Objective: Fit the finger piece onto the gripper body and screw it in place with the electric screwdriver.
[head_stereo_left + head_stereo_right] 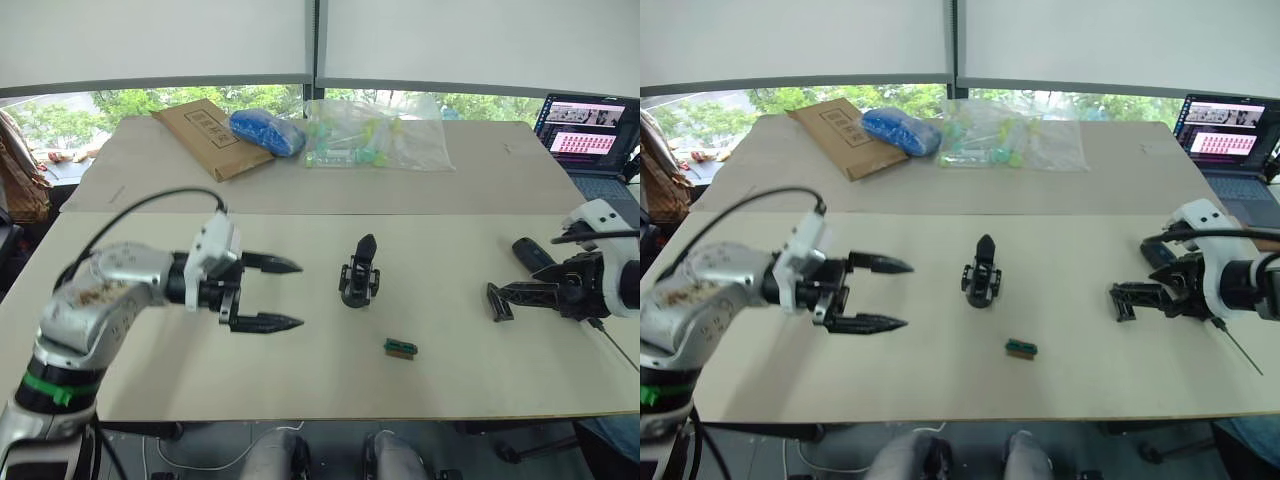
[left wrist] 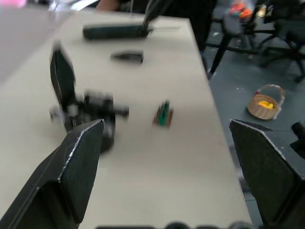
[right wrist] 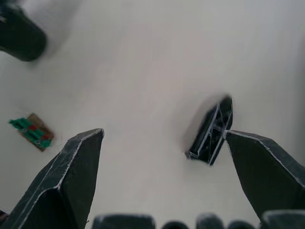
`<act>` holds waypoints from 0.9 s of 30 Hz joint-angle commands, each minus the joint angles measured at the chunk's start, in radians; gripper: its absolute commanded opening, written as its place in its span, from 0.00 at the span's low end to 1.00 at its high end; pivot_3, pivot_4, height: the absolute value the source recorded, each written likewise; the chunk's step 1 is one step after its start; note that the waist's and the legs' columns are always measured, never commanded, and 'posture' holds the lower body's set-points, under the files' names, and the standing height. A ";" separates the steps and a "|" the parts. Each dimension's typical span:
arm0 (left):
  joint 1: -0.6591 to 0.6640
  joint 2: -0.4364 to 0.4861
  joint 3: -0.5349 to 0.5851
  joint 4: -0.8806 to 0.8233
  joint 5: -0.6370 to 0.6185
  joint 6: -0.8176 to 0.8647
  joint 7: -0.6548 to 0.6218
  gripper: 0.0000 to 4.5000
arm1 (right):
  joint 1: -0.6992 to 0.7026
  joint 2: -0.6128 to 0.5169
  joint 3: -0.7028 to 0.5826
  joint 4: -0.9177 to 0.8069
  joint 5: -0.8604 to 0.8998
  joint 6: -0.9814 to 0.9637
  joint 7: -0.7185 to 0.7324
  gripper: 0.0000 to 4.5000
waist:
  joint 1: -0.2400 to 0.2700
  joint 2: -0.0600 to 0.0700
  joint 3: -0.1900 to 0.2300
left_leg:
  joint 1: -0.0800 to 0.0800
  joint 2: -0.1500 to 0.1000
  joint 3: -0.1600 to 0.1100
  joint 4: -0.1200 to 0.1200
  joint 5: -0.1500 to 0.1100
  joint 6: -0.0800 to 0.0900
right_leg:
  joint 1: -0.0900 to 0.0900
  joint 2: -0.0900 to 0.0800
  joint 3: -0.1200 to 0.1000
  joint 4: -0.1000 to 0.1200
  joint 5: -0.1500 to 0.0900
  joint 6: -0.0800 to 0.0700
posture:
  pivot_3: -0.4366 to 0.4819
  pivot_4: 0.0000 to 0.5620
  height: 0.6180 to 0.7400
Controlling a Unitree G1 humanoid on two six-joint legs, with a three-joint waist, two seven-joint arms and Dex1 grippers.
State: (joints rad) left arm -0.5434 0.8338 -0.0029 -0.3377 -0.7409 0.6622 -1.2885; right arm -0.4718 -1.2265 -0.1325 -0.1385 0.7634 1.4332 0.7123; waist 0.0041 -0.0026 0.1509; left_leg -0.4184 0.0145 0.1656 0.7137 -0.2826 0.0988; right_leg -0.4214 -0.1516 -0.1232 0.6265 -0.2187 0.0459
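Nearest the lower edge of the head views, a small green block [image 1: 399,348] lies flat on the pale worktop [image 1: 300,390], just right of centre. At the left, the left hand [image 1: 282,294] hangs over the worktop with its two black fingers spread wide and nothing between them, pointing toward the middle. At the right edge, the right hand [image 1: 1127,300] is also spread and empty; in the right wrist view the finger piece [image 3: 212,130] lies just beside one of its fingers, not gripped. The gripper body [image 1: 359,273] stands upright in the centre of the frame, above the green block, between the two hands. The electric screwdriver [image 1: 530,253] lies at the right behind the right hand, partly hidden by it.

Farther up, a brown cardboard envelope [image 1: 207,137] with unreadable printed characters, a blue bundle [image 1: 267,131] and a clear plastic bag [image 1: 376,135] sit upper centre. An open laptop [image 1: 588,132] with a lit screen is at the upper right.
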 commanded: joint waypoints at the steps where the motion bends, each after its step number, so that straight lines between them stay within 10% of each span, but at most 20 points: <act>1: -0.103 -0.027 -0.030 0.039 -0.041 0.023 -0.059 0.98 | -0.162 0.053 0.168 0.201 -0.110 0.033 -0.016 1.00 | -0.007 0.000 0.000 | 0.000 0.000 0.001 0.000 0.000 0.000 | 0.000 0.001 0.000 0.000 0.000 0.000 | 0.48 0.27 0.93; 11: -0.252 -0.120 -0.065 0.110 -0.040 0.055 -0.065 0.98 | -0.357 0.149 0.480 0.508 -0.322 -0.087 0.135 1.00 | -0.020 0.000 0.000 | -0.002 0.000 0.001 -0.001 0.002 -0.002 | -0.001 0.003 -0.001 0.001 -0.001 0.002 | 0.48 0.27 0.93; 21: -0.244 -0.127 -0.079 0.127 0.002 0.045 -0.059 1.00 | -0.331 0.160 0.490 0.550 -0.432 -0.253 0.271 0.27 | -0.022 0.000 0.000 | -0.001 0.000 0.001 0.000 0.002 -0.003 | -0.001 0.004 -0.001 0.002 -0.001 0.001 | 0.48 0.27 0.93; 27: -0.263 -0.197 -0.030 0.178 -0.008 0.111 0.121 1.00 | -0.269 0.130 0.287 0.350 -0.423 -0.591 0.303 0.25 | -0.018 0.001 0.001 | -0.001 0.000 0.001 0.001 0.002 -0.003 | -0.001 0.003 0.000 0.002 -0.001 0.001 | 0.48 0.27 0.93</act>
State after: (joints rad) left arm -0.7796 0.6570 -0.0746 -0.1619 -0.7416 0.7478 -1.2443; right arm -0.7290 -1.0857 0.2664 0.3028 0.3281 0.9318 1.0288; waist -0.0142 -0.0018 0.1516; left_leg -0.4195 0.0144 0.1667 0.7144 -0.2805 0.0956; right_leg -0.4223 -0.1485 -0.1232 0.6292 -0.2195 0.0473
